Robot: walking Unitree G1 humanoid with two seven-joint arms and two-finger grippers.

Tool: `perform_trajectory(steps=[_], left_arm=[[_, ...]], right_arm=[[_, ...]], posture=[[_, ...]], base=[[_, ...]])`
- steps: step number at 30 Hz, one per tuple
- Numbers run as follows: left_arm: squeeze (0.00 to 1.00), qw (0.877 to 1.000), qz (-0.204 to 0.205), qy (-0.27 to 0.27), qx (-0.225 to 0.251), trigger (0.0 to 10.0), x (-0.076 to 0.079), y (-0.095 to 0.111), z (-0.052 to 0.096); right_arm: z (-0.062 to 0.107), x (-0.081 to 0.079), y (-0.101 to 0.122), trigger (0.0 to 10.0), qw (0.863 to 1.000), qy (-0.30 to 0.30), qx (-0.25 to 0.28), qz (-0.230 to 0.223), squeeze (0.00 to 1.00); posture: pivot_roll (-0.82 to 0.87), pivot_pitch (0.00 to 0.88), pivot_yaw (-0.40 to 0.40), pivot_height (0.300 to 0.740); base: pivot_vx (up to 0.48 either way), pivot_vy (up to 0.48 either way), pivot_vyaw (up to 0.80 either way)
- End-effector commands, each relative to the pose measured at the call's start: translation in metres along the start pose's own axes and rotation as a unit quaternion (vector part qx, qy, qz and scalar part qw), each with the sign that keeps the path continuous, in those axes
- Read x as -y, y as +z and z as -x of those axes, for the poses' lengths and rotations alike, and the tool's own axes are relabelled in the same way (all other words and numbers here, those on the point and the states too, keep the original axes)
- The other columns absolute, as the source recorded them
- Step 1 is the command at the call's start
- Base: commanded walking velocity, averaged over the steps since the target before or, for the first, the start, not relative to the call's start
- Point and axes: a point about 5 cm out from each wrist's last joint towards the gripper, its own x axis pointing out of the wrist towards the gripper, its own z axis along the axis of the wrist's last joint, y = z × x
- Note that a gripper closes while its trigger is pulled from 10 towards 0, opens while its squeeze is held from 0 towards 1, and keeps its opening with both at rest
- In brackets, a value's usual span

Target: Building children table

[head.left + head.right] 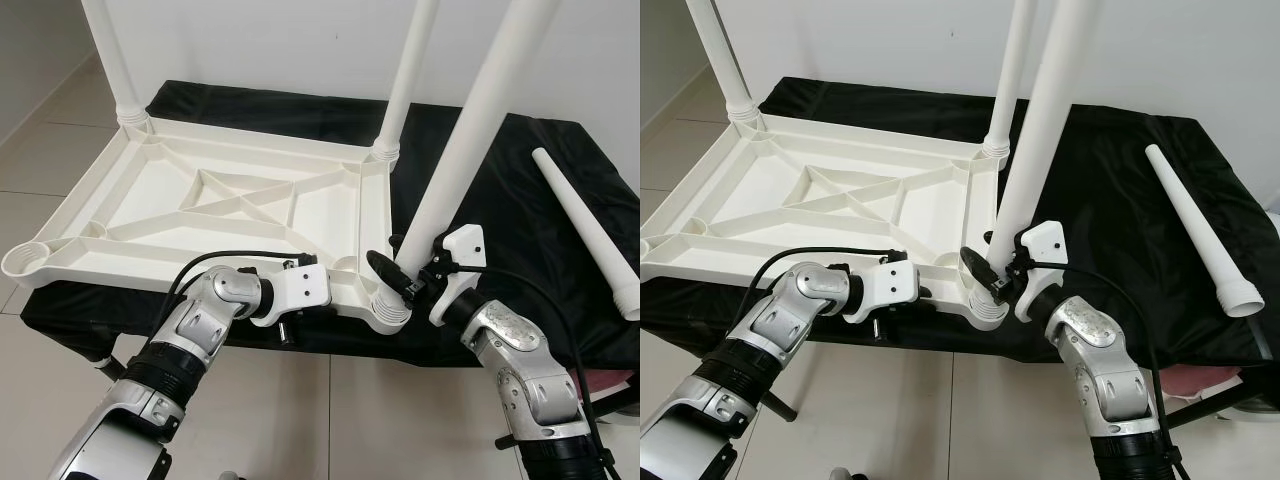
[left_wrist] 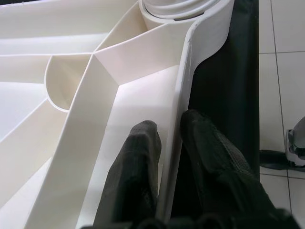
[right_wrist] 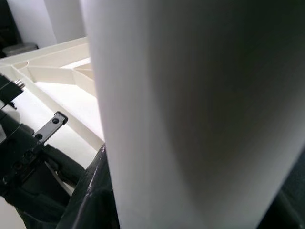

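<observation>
A white plastic tabletop (image 1: 230,205) lies upside down on a black-draped surface. Two white legs stand in its far corner sockets, the left leg (image 1: 112,60) and the right leg (image 1: 405,80). My right gripper (image 1: 405,270) is shut on a third white leg (image 1: 475,130), holding it tilted with its lower end at the near right corner socket (image 1: 388,312). My left gripper (image 2: 169,138) is shut on the tabletop's near rim (image 2: 183,119), one finger on each side of the wall. A fourth leg (image 1: 588,230) lies loose on the black cloth at the right.
The near left corner socket (image 1: 25,262) stands open. The black cloth (image 1: 520,210) hangs over the front edge, with tiled floor (image 1: 40,170) around. A white wall rises behind. Something pink (image 1: 600,385) shows low at the right.
</observation>
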Motion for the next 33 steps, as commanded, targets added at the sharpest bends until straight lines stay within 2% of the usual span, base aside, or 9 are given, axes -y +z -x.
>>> perform_trajectory(steps=[1, 15, 17, 19, 24, 28, 30, 31, 33], left_arm=[[0.00, 0.999, 0.005, 0.024, 0.026, 10.0, -0.001, 0.009, -0.002], [0.00, 0.998, 0.020, 0.042, 0.037, 10.0, -0.005, 0.013, -0.003], [0.00, 0.998, 0.022, 0.045, 0.037, 10.0, -0.006, 0.013, -0.003], [0.00, 0.997, 0.027, 0.053, 0.039, 10.0, -0.008, 0.014, -0.003], [0.00, 0.996, 0.035, 0.063, 0.042, 10.0, -0.011, 0.015, -0.003], [0.00, 0.994, 0.052, 0.085, 0.047, 10.0, -0.017, 0.018, -0.004], [0.00, 0.994, 0.052, 0.085, 0.047, 10.0, -0.017, 0.018, -0.004], [0.00, 0.993, 0.062, 0.093, 0.049, 10.0, -0.019, 0.018, -0.005], [0.00, 0.993, 0.062, 0.093, 0.049, 10.0, -0.019, 0.018, -0.005]], right_arm=[[0.011, -0.036, -0.068, 10.0, 0.984, 0.072, -0.149, -0.069, 0.00], [0.018, -0.037, -0.078, 10.0, 0.983, 0.068, -0.158, -0.061, 0.00], [0.018, -0.035, -0.080, 10.0, 0.984, 0.047, -0.162, -0.064, 0.00], [0.017, -0.033, -0.084, 10.0, 0.983, 0.001, -0.169, -0.072, 0.00], [0.017, -0.032, -0.088, 10.0, 0.980, -0.036, -0.176, -0.081, 0.00], [0.021, -0.029, -0.099, 10.0, 0.970, -0.098, -0.205, -0.086, 0.00], [0.021, -0.029, -0.099, 10.0, 0.970, -0.098, -0.205, -0.086, 0.00], [0.022, -0.024, -0.101, 10.0, 0.965, -0.132, -0.214, -0.081, 0.00], [0.022, -0.024, -0.101, 10.0, 0.965, -0.132, -0.214, -0.081, 0.00]], posture=[[-0.01, 0.111, -0.009, 0.740], [-0.01, 0.111, -0.009, 0.740], [-0.01, 0.112, -0.010, 0.740], [-0.01, 0.112, -0.011, 0.740], [-0.01, 0.113, -0.012, 0.740], [-0.01, 0.115, -0.012, 0.740], [-0.01, 0.115, -0.012, 0.740], [-0.02, 0.115, -0.011, 0.740], [-0.02, 0.115, -0.011, 0.740]], base=[[0.000, 0.000, 0.00], [0.000, 0.000, 0.00], [0.000, 0.000, 0.00], [0.000, 0.000, 0.00], [0.000, 0.000, 0.00], [0.000, 0.000, 0.00], [0.000, 0.000, 0.00], [0.000, 0.000, 0.00], [0.000, 0.000, 0.00]])
